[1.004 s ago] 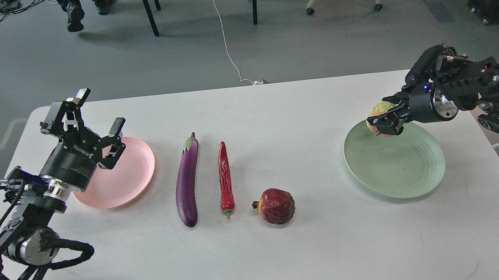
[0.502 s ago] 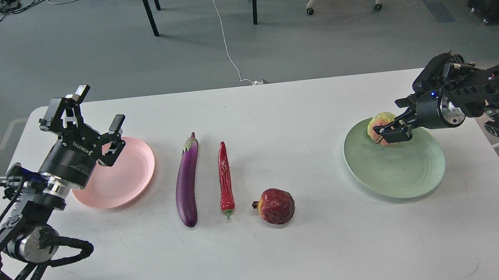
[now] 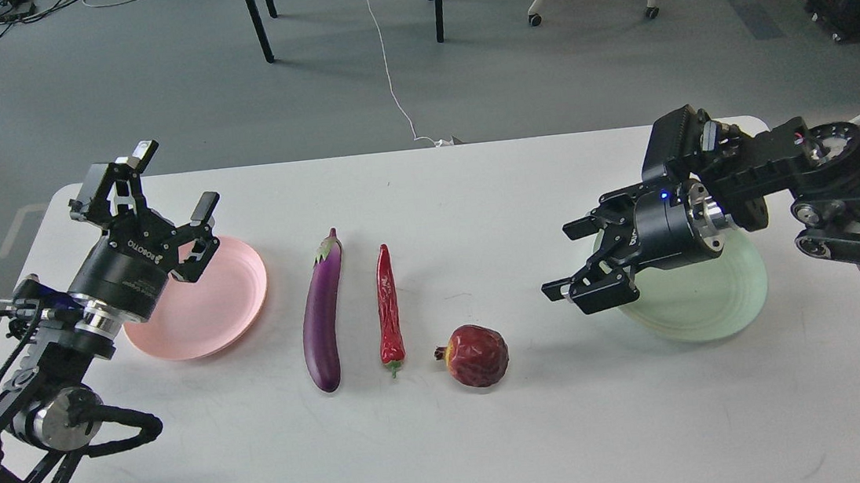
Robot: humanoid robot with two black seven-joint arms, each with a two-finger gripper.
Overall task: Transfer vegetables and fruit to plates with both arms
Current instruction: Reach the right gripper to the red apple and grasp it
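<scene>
Jaws on both arms stand apart and hold nothing: the right gripper [image 3: 576, 267] hangs over the left rim of the mint green plate [image 3: 708, 301], pointing toward the middle of the worktop [image 3: 450, 445], and the left gripper [image 3: 157, 197] is raised above the far left part of the pink plate [image 3: 208, 318], fingers spread and tilted upward. Nearest the front edge of the three items in the middle lies the pomegranate [image 3: 477, 356], a little right of centre, between the chili and the green plate and just short of the right gripper's reach. Left of it, the red chili pepper [image 3: 387, 309] and then the purple eggplant [image 3: 324, 312] lie side by side, apart from one another, each running from front to back with the eggplant's stem toward the far edge. The pink plate, near the left edge, appears bare where it shows. The green plate sits near the right edge; the right wrist covers its far half, so the yellow-green fruit cannot be seen and I cannot tell whether it rests there. Judging by this, three of the four items are not yet moved, and the right arm seems placed to go for the pomegranate, while the left stays idle.
</scene>
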